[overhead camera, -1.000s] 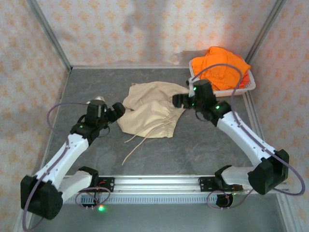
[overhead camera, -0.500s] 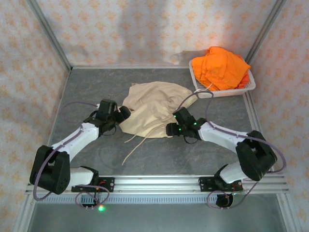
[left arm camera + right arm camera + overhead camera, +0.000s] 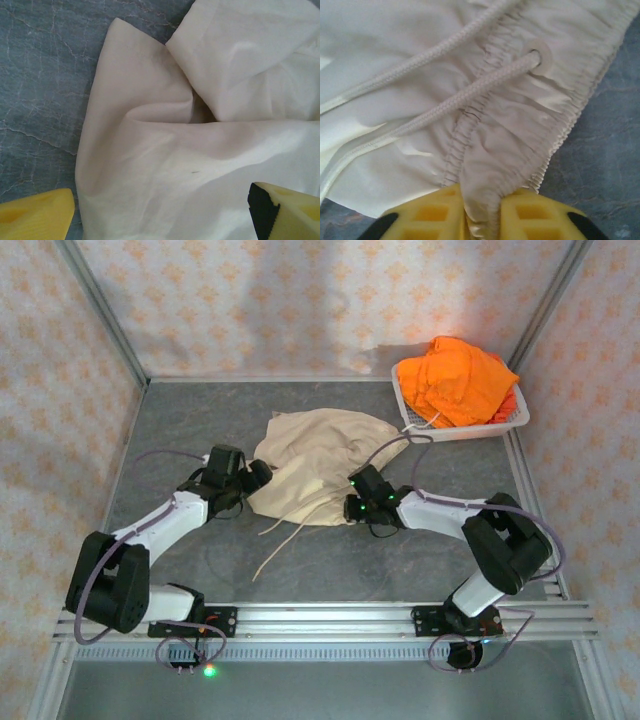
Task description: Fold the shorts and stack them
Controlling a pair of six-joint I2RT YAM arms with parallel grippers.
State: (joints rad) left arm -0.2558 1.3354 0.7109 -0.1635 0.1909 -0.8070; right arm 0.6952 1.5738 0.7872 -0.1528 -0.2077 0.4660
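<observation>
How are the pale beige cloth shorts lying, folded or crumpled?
Crumpled, not folded: the shorts lie bunched in uneven creases, drawstring trailing loose on the table.

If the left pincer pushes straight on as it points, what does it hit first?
Probably the beige shorts: their crumpled edge lies right ahead of the open left pincer, though depth is unclear.

Heaped orange shorts (image 3: 458, 380) — count unclear, beige shorts (image 3: 200, 150) cropped at edges
</observation>
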